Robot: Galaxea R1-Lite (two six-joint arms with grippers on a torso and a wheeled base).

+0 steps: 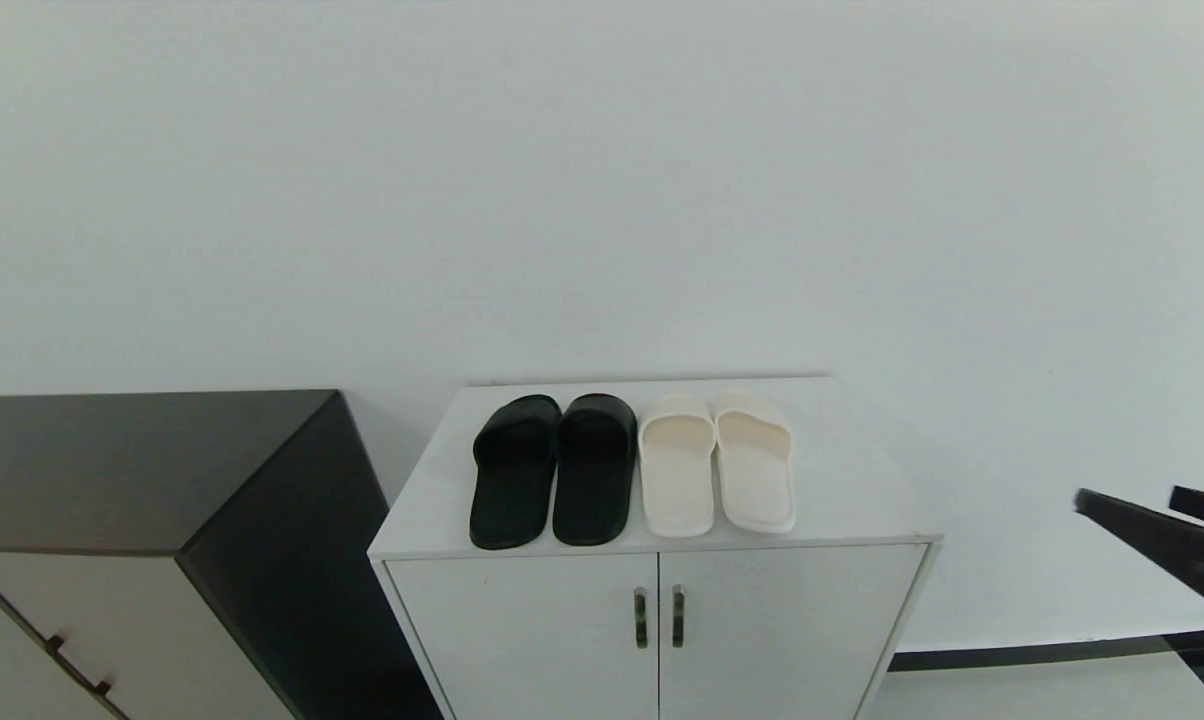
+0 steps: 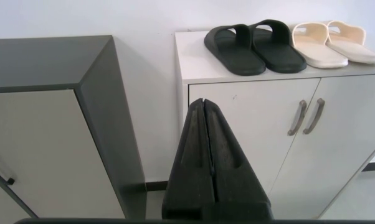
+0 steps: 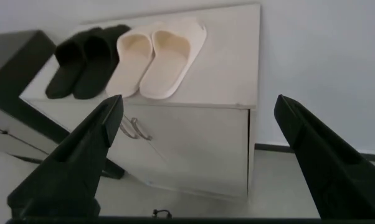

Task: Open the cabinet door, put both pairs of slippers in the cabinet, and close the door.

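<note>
A black pair of slippers [image 1: 552, 468] and a cream pair of slippers [image 1: 715, 461] lie side by side on top of the white cabinet [image 1: 842, 480]. Its two doors are closed, with two metal handles [image 1: 658, 616] at the middle. The same black slippers [image 2: 254, 47], cream slippers [image 2: 337, 43] and handles [image 2: 305, 116] appear in the left wrist view. My left gripper [image 2: 205, 107] is shut, low and left of the cabinet front. My right gripper [image 3: 197, 109] is open, off to the cabinet's right; its fingers [image 1: 1152, 535] enter the head view. The cream slippers [image 3: 155, 57] lie ahead of it.
A dark-topped cabinet [image 1: 142, 470] with light drawer fronts stands close to the left of the white one. A plain white wall runs behind both. Bare floor [image 1: 1042, 690] lies to the right of the white cabinet.
</note>
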